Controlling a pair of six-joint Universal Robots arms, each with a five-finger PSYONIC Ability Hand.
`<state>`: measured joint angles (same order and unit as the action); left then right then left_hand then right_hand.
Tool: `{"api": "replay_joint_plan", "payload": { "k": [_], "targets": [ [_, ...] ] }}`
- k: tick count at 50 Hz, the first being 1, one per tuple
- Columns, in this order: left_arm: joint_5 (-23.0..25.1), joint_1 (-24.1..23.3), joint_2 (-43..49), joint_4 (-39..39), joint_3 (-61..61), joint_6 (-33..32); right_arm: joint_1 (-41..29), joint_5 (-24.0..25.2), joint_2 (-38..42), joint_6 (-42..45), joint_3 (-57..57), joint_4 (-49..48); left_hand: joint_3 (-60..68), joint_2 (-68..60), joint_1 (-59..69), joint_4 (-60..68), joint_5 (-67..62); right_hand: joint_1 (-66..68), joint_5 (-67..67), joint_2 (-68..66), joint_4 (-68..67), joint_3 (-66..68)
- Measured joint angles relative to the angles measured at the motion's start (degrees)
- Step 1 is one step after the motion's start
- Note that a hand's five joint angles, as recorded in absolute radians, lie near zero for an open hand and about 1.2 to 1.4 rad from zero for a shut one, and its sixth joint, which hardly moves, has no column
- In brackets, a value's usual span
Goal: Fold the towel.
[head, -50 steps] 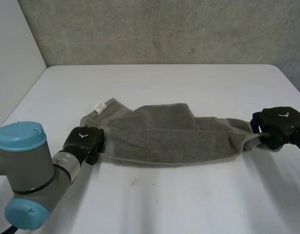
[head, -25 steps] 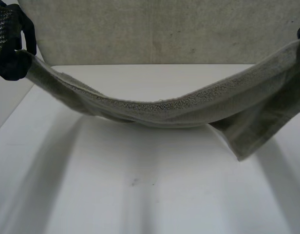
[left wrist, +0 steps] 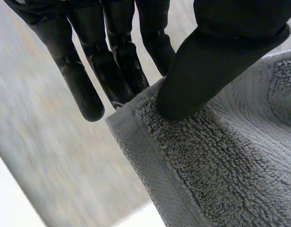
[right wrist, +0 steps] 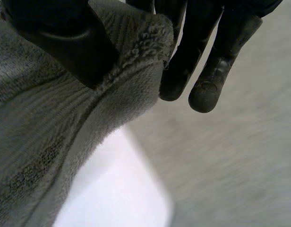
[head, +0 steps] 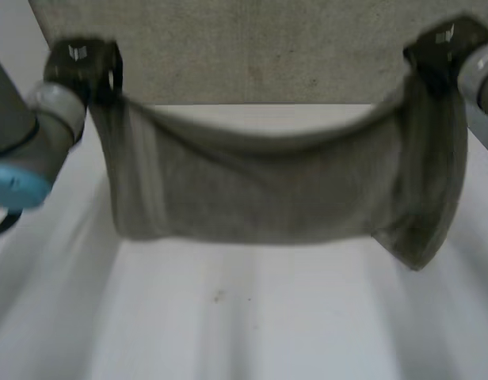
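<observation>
Towel [head: 260, 190] of grey terry hanging above white table [head: 228, 317], sagging in the middle, left hand [head: 79, 65] pinching its upper left corner, right hand [head: 438, 47] pinching its upper right corner

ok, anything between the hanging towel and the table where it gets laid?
Nothing visible does. The towel hangs above the table, pinched at its top corners by the left hand and right hand; the strip behind it is hidden.
</observation>
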<state>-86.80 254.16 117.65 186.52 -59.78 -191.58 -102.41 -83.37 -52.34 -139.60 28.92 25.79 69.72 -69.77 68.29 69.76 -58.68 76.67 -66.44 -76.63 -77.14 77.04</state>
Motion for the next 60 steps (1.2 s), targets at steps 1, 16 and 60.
{"api": "replay_joint_plan", "payload": {
  "k": [1,16,60],
  "targets": [
    [0.0,-0.1,0.8,0.1,2.2,0.0,-0.2,-0.2,0.9,-0.5,-2.1,-1.5,0.0,0.0,0.0,0.0,0.0,0.0,0.0,0.0,0.0,0.0],
    [-2.4,-0.8,3.8,15.5,24.2,5.0,-1.1,0.2,1.0,-15.5,-12.4,-28.6,0.0,0.0,0.1,0.0,0.0,0.0,0.0,0.0,0.0,0.0],
    [5.6,10.7,-21.8,11.3,-49.3,-5.9,7.0,7.3,-23.4,4.6,52.5,-3.9,0.0,0.0,0.1,0.1,0.0,0.0,0.0,0.0,0.0,0.1]
  ]
}}
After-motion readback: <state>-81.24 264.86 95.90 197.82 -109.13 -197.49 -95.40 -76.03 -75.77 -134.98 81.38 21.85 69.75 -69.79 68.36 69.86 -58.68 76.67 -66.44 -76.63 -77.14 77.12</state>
